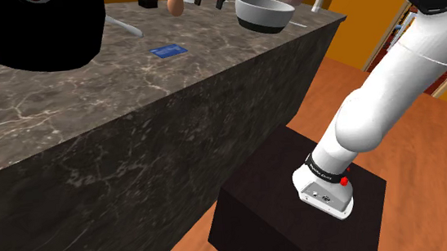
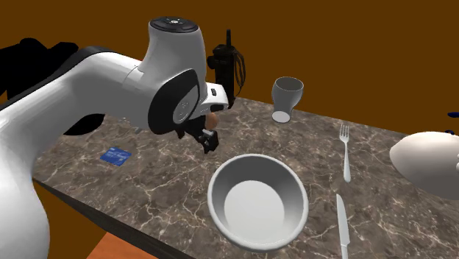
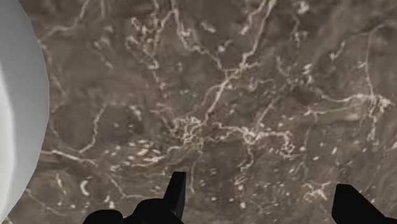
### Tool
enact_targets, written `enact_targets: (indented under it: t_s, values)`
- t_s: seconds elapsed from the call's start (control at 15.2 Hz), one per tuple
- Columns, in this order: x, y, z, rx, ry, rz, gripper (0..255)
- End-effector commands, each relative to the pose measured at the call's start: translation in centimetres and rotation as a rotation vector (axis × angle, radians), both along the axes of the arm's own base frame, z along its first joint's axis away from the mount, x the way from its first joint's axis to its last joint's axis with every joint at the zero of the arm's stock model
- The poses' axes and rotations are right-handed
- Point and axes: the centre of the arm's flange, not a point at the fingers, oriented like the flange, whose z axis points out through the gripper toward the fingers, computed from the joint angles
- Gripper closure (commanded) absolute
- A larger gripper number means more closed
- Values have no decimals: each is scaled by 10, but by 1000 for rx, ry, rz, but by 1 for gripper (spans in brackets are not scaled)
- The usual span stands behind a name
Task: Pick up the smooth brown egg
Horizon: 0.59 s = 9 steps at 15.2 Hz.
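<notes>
Claw [image 3: 261, 191] wide open and empty, bare marble counter [image 3: 210, 95] between the fingers, bowl [image 3: 16, 114] rim close alongside. Shoulder view: brown egg [image 1: 174, 3] upright far along the counter, near the claw, open marble around it. Second exterior view adds a fork [image 2: 345, 151] and a cup [image 2: 287, 97].

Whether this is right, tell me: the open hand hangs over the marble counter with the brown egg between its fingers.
Not quite. The wrist view shows the open hand over the marble counter with bare marble between its fingers; the brown egg sits elsewhere on the counter, in the shoulder view.
</notes>
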Motion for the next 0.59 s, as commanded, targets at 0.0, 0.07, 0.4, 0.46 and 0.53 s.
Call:
enact_targets:
  t_s: [0.0,0.07,0.4,0.46,0.53]
  values:
    - [26,1,4,5,-11,0,0]
    - [38,2,7,8,-16,0,0]
    - [98,8,22,22,-41,0,0]
    - [110,9,25,25,-46,0,0]
    - [122,10,28,28,-51,-1,0]
